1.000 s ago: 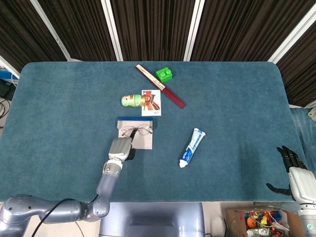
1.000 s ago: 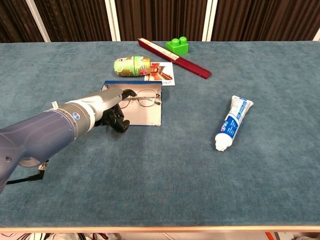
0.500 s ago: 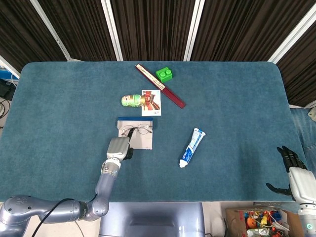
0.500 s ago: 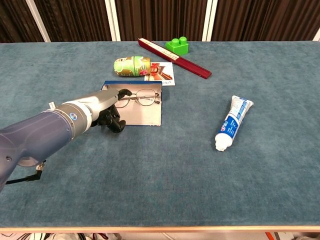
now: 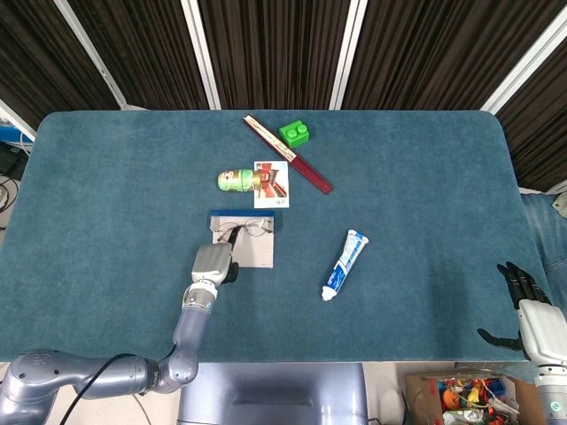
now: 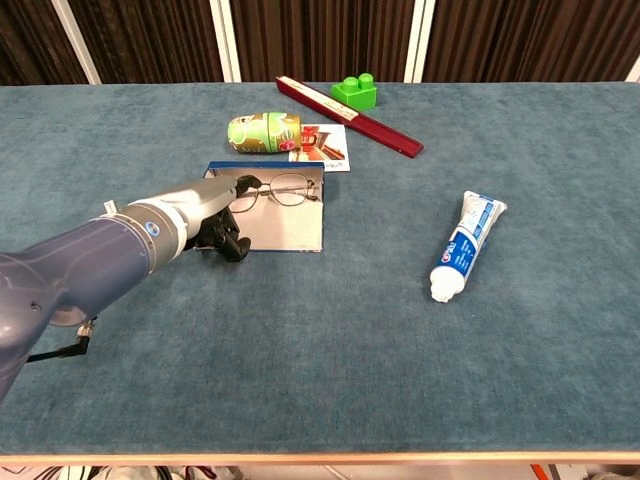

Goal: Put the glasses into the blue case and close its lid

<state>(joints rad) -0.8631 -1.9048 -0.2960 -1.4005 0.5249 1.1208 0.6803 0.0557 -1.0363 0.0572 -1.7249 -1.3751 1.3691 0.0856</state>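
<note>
The blue case (image 5: 258, 255) (image 6: 292, 230) lies open and flat, left of the table's middle, showing its pale lining. Thin wire-framed glasses (image 5: 247, 230) (image 6: 283, 190) rest on the far part of that lining, close to the blue back edge. My left hand (image 5: 213, 264) (image 6: 204, 214) sits at the case's near left corner. One finger reaches the middle of the glasses and seems to pinch it against the thumb, while the other fingers curl under. My right hand (image 5: 529, 312) hangs off the table's right front edge, fingers apart, holding nothing.
A toothpaste tube (image 5: 345, 263) (image 6: 467, 245) lies to the right of the case. Behind the case are a green can (image 5: 237, 181) (image 6: 262, 132) on its side, a picture card (image 5: 271, 184), a dark red strip (image 5: 297, 161) and a green brick (image 5: 294, 134).
The glasses have shifted a little towards the case's far edge, and my left hand has moved with them. The right hand has stayed still.
</note>
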